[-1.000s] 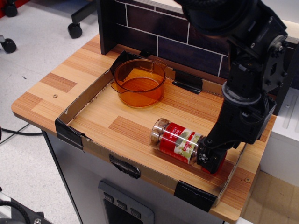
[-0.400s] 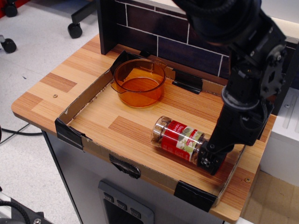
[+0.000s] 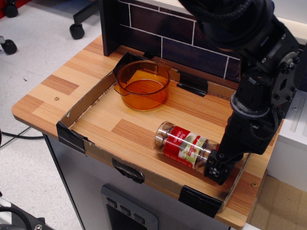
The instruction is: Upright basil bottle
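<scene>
The basil bottle (image 3: 184,146) lies on its side in the front right of the cardboard tray (image 3: 76,109). It is a clear jar with a red-and-pale-green label and brownish contents, its base pointing left. My gripper (image 3: 217,168) is at its right end, closed around the cap, which the black fingers hide. The bottle rests on the tray floor.
An orange transparent bowl (image 3: 143,84) stands at the tray's back left. A dark tiled wall panel (image 3: 158,28) rises behind the tray. The tray's low front wall (image 3: 158,184) and black taped corners lie close to the gripper. A white box (image 3: 292,139) stands at the right.
The gripper moved slightly down, and the red cap end is now hidden by it. The bottle rocked a little with it and still lies on its side.
</scene>
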